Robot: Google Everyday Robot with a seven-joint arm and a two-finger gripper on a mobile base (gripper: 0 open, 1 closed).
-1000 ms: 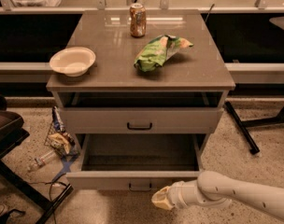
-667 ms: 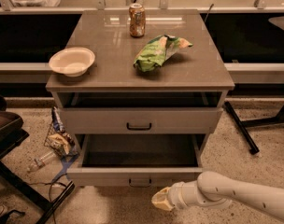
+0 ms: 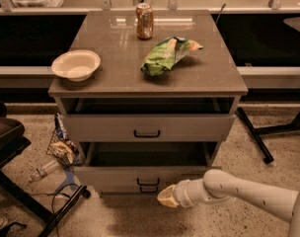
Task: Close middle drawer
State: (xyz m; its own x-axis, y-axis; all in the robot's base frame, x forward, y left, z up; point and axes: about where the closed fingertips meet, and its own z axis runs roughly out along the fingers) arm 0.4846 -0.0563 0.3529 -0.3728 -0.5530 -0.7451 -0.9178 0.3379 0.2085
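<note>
**A:** Where is the middle drawer (image 3: 110,177) sitting?

**B:** It is standing pulled well out of the cabinet (image 3: 224,85), with its front hanging forward of the uppermost drawer (image 3: 194,127). That one is itself showing a narrow gap. The inside is looking dark, and I am not making out anything in it.

**A:** How are you expecting it to handle?

**B:** I am judging it as a stiff box running on slides. It is probably light if empty, not fragile, and moving only straight in. The front is looking flat and smooth, so a glancing touch may be slipping off.

**A:** So where is contact belonging?

**B:** I am thinking no grasp is needed. A square push at the centre, beside the small dark handle (image 3: 147,181), is keeping it from skewing. Pressing at a corner is risking a jam.

**A:** And the gripper?

**B:** The gripper (image 3: 167,197) is hovering low, just before the drawer front, a little right of the handle and near the lower edge. It is together, but I am not able to tell whether it is touching the front.

**A:** The arm?

**B:** The arm (image 3: 239,191) is reaching in from the lower right. It is lying nearly level close to the floor, with its pale wrist pointing left at the cabinet.

**A:** Anything to be watching?

**B:** The bowl (image 3: 76,64), can (image 3: 144,21) and crumpled bag (image 3: 167,55) are resting on top, so a hard shove may be jolting them
</note>
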